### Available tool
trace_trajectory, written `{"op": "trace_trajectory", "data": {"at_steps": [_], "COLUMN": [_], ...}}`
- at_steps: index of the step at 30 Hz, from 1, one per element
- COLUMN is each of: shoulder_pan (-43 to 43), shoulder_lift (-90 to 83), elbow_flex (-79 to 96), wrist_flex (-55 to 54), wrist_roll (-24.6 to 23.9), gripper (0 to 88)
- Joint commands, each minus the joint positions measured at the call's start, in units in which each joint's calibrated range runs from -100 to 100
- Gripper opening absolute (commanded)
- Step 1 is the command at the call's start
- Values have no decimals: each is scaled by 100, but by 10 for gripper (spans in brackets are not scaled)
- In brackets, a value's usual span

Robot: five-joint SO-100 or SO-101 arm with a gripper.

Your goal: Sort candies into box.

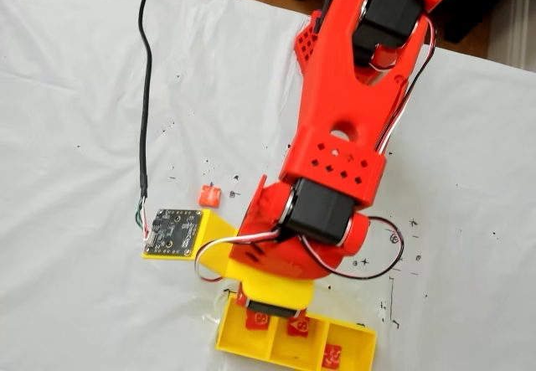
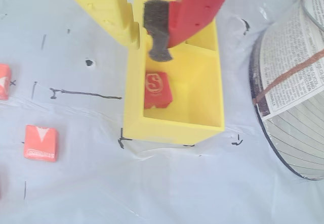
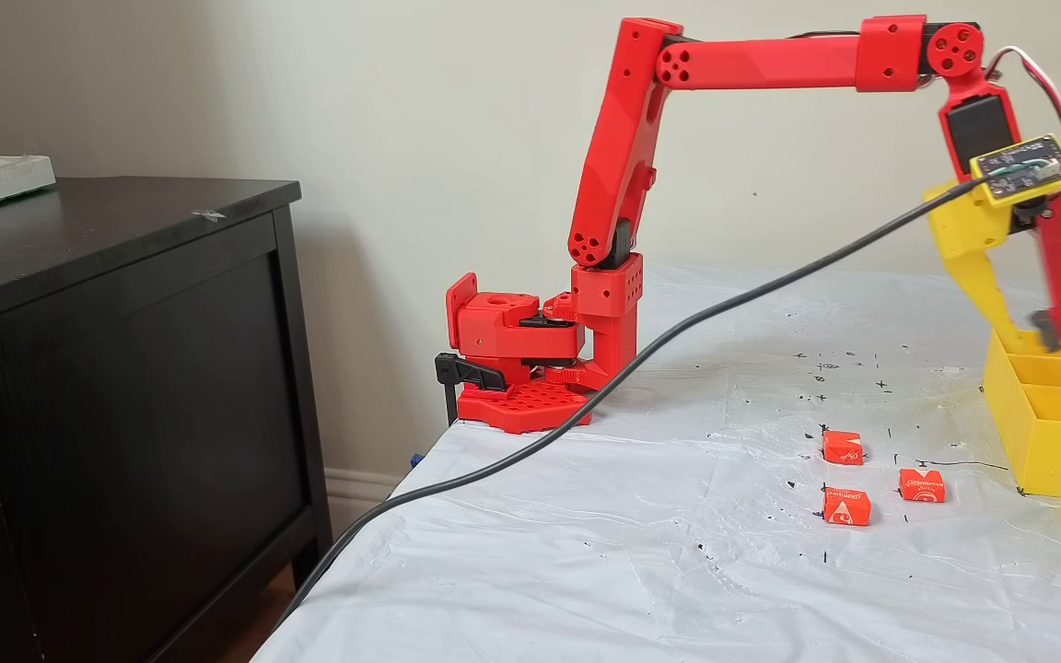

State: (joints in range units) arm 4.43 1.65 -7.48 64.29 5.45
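The box (image 3: 1055,433) is seen at the bench's (image 3: 586,552) right edge in a fixed view, with three candies (image 3: 843,447) left loose on the sheet beside it. One candy (image 1: 291,327) is counted in each of the three compartments. The pincer (image 2: 144,44) is held released and empty over an end compartment. A cable (image 3: 641,354) is draped across the bench, and a dark cabinet (image 3: 116,368) is parked far left.

Arm (image 3: 770,60) reaching forward, wrist bent down, fingers (image 3: 1000,304) parted, empty.
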Motion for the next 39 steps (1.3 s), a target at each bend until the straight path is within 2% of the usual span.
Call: {"op": "trace_trajectory", "data": {"at_steps": [1,6,10,24,29,30,31,39], "shoulder_pan": [-180,-189,155,499,508,517,526,517], "shoulder_lift": [-1090,-1395,-1446,-2286,-2159,-2108,-2074,-1862], "elbow_flex": [270,1008,1782,3611,3684,3684,3684,3803], "wrist_flex": [387,632,714,-23,-104,-121,-129,-293], "wrist_roll": [215,386,684,972,982,982,982,1001], "gripper": [2,2,2,5,95,195,217,269]}}
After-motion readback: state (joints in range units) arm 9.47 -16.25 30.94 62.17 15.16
